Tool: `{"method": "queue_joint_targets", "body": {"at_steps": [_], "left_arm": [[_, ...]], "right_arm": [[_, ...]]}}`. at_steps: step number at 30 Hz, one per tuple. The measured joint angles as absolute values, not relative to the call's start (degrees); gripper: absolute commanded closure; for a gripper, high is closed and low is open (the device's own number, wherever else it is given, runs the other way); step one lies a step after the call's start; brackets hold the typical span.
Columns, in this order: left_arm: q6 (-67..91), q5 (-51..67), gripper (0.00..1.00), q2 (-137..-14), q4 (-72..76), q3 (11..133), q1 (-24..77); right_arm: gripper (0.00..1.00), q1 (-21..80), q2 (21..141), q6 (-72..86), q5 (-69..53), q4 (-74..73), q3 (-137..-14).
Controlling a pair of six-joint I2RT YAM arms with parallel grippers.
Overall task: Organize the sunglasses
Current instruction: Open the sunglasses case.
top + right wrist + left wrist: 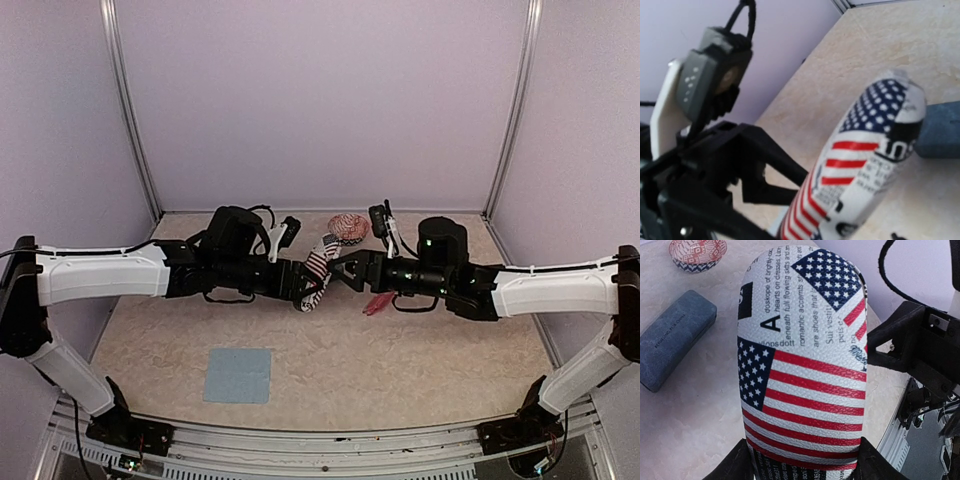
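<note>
My left gripper (pixel 300 283) is shut on a stars-and-stripes print pouch (pixel 318 268), held tilted above the table's middle. In the left wrist view the pouch (pixel 802 355) fills the frame, with black fingers (pixel 732 466) clamped on both sides of its lower end. My right gripper (pixel 346 268) stands open just right of the pouch's upper end, with nothing between its fingers. The right wrist view shows the pouch (pixel 865 165) close ahead in the left arm's grip; my own fingers there are hidden. A slim pink-red pair of sunglasses (pixel 378 303) lies on the table under the right arm.
A red-and-white patterned bowl (pixel 348 228) (pixel 696 251) sits at the back centre. A blue-grey hard case (pixel 675 337) (pixel 940 130) lies on the table near it. A flat blue-grey square (pixel 238 375) lies front left. Purple walls close in three sides.
</note>
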State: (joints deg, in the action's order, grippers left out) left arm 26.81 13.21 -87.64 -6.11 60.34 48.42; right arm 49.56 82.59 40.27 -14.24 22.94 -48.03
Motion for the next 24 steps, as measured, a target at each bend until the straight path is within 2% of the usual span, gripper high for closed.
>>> {"method": "queue_joint_targets", "body": {"at_steps": [24], "left_arm": [[29.17, 13.45, 1.0, -82.7, -1.91, 59.16, 51.72]], "right_arm": [[0.28, 50.26, 82.56, 49.5, -13.87, 29.54, -44.16]]}}
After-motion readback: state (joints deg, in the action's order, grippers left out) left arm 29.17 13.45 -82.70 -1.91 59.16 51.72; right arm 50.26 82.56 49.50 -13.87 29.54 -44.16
